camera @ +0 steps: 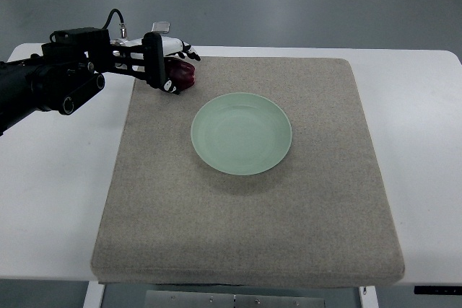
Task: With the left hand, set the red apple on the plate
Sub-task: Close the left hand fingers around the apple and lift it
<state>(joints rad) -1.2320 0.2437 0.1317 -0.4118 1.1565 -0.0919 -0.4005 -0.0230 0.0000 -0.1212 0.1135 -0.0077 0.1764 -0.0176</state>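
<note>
A white worktop (58,200) is covered by a coarse, grey-beige square mat (245,229). A round, smooth pale green plate (241,133) is set nearer than the left hand (167,64) and to its right. The dark red apple (182,74) is between its open fingers at the mat's far corner.

Mat (245,236): coarse woven cloth, matt, grey-beige.
Plate (241,133): smooth, pale green, faint sheen, ceramic-like.
Table (50,200): smooth white, matt.
Red apple (184,73), 10 o'clock from plate: dark, glossy skin.
Left hand (162,59): matt black and white plastic.
</note>
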